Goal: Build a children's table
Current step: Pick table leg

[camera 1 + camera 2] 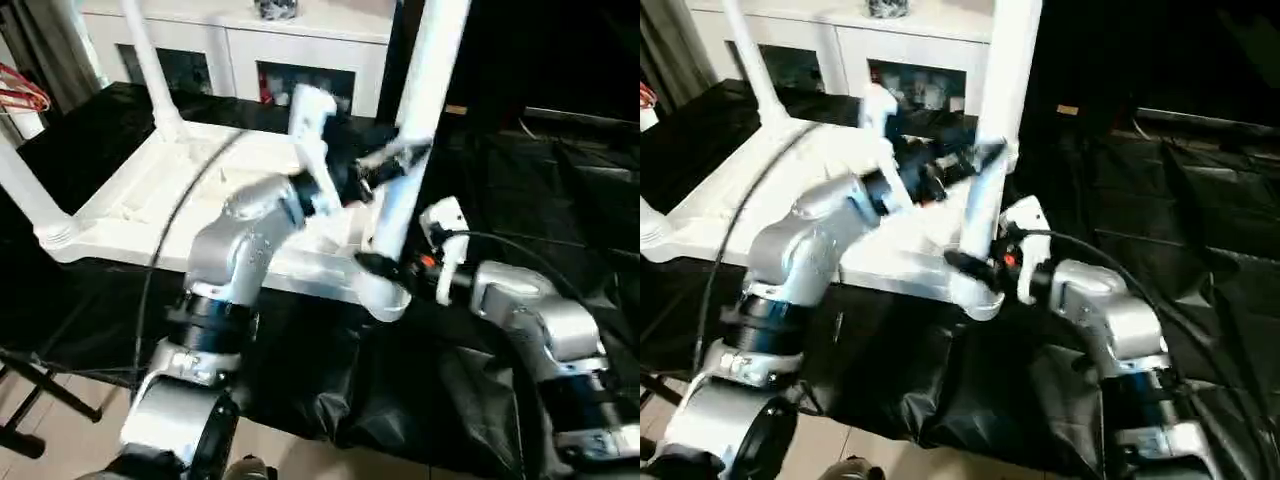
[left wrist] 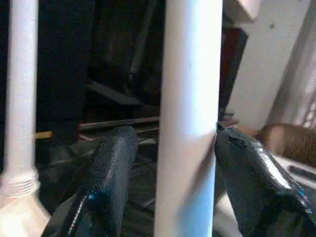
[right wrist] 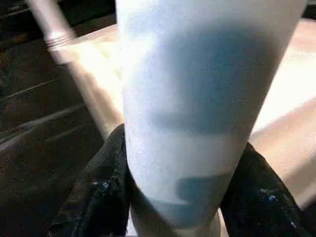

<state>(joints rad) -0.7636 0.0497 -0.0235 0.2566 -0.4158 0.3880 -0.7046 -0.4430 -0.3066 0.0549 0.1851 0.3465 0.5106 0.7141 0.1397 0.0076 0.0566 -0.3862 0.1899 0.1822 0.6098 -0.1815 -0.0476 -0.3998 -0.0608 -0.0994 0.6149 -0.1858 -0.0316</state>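
Table top: you see the white plastic table top (image 1: 150, 190) lying upside down on black sheeting (image 1: 560, 190), ribbed underside up, round sockets at its corners.
Near-corner leg: a long white tubular leg (image 1: 410, 130) stands nearly upright in the corner socket (image 1: 385, 295) closest to you, leaning slightly and running out of the top of the head view.
Other legs: a second leg (image 1: 150, 65) stands at the far corner, and another (image 1: 25, 195) rises aslant from the left corner socket.
Left gripper: your left gripper (image 2: 173, 163) straddles the near-corner leg partway up; one black finger (image 2: 252, 177) meets the tube at its edge, while the other finger (image 2: 106, 173) stands off with a dark gap, so the grip is loose.
Right gripper: your right gripper (image 3: 185, 192) sits low on the same leg, just above the socket, both black fingers (image 3: 101, 192) pressed against the tube's sides.
Surroundings: a white cabinet (image 1: 240, 45) with glass doors stands behind the table.
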